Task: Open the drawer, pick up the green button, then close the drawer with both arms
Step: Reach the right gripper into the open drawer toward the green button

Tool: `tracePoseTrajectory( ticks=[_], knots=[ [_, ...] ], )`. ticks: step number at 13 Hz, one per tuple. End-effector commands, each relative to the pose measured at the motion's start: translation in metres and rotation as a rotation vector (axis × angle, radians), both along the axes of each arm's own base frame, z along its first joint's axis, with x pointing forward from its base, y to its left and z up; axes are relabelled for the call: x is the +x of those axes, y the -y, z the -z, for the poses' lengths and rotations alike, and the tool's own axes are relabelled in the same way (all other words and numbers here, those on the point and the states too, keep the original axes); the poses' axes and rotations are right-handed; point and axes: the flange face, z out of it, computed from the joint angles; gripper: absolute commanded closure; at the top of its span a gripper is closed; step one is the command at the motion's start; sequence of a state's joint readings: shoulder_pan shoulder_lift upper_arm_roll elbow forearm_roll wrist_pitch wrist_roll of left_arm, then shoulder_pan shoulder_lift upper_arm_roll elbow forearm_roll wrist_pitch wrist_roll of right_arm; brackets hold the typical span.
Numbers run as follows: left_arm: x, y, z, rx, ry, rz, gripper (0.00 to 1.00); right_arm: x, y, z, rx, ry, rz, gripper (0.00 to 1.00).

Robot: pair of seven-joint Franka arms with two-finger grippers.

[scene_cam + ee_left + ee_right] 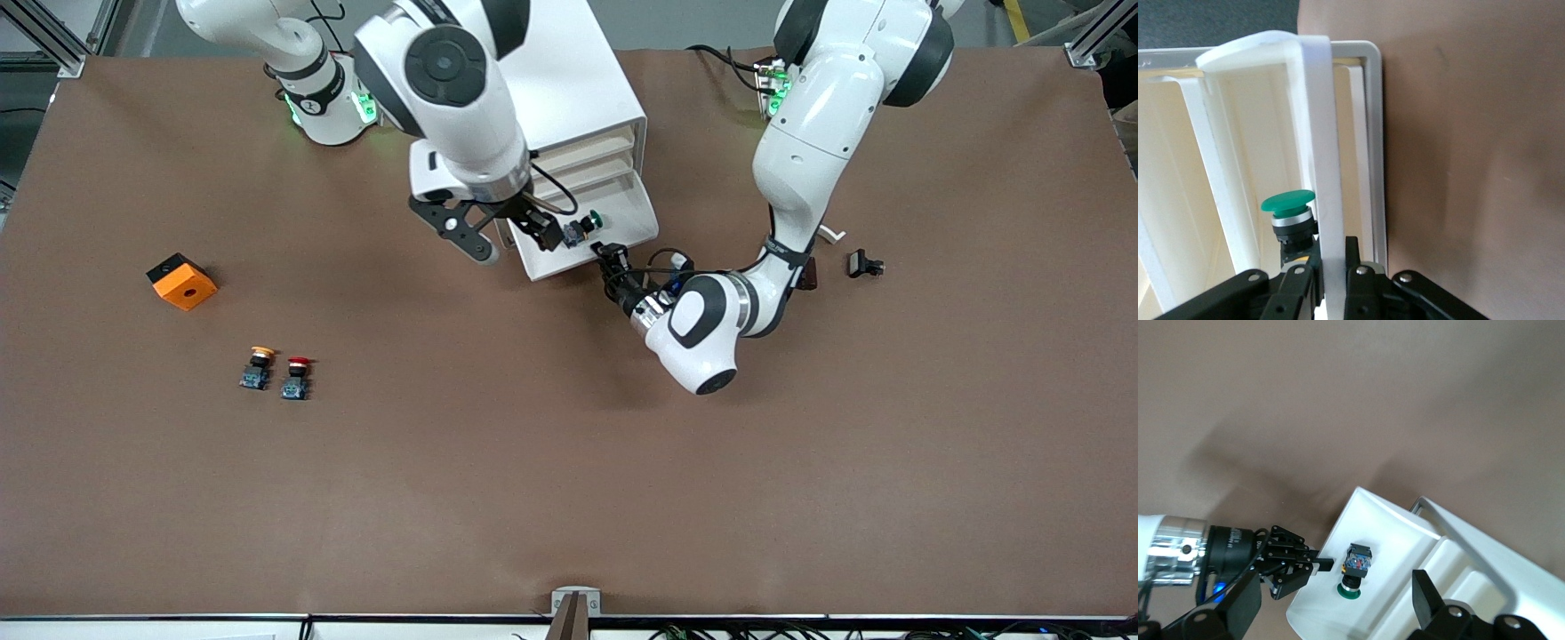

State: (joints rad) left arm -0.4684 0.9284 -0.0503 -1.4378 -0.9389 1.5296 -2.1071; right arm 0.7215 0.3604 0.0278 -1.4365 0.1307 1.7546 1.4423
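With the left hand (612, 264) clamping the front of the drawer (627, 206), the right hand (544, 229), which is open, hovers just beside the button (582, 228) and may knock it aside if misaligned.

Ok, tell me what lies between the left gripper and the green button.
Only the drawer's front slat, which the left gripper clamps; the left wrist view shows it.

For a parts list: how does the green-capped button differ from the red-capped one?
The green button has a green cap, the red-capped button a red one. The green button sits in the open drawer, the red-capped button on the table, nearer the front camera. Both have black bodies on blue bases.
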Motion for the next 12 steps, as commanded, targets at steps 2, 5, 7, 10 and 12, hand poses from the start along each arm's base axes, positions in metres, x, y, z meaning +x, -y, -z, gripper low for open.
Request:
tracePoseTrajectory(
  ticks=[2,5,7,10,12],
  knots=[
    [0.025,-0.020,0.005,-0.073,0.086,-0.031,0.99,0.003,-0.022,0.031,-0.019,-0.012,0.085,0.00],
    [0.038,-0.034,0.001,-0.087,0.102,-0.055,0.72,-0.001,-0.042,0.073,-0.038,-0.023,0.143,0.00],
    [0.042,-0.039,-0.002,-0.094,0.114,-0.058,0.00,-0.005,-0.049,0.092,-0.058,-0.038,0.155,0.00],
    [0.065,-0.054,-0.025,-0.097,0.162,-0.072,0.00,-0.005,-0.049,0.115,-0.063,-0.040,0.161,0.00],
    [0.083,-0.066,-0.044,-0.082,0.225,-0.065,0.00,-0.009,-0.046,0.137,-0.060,-0.035,0.169,0.00]
  ],
)
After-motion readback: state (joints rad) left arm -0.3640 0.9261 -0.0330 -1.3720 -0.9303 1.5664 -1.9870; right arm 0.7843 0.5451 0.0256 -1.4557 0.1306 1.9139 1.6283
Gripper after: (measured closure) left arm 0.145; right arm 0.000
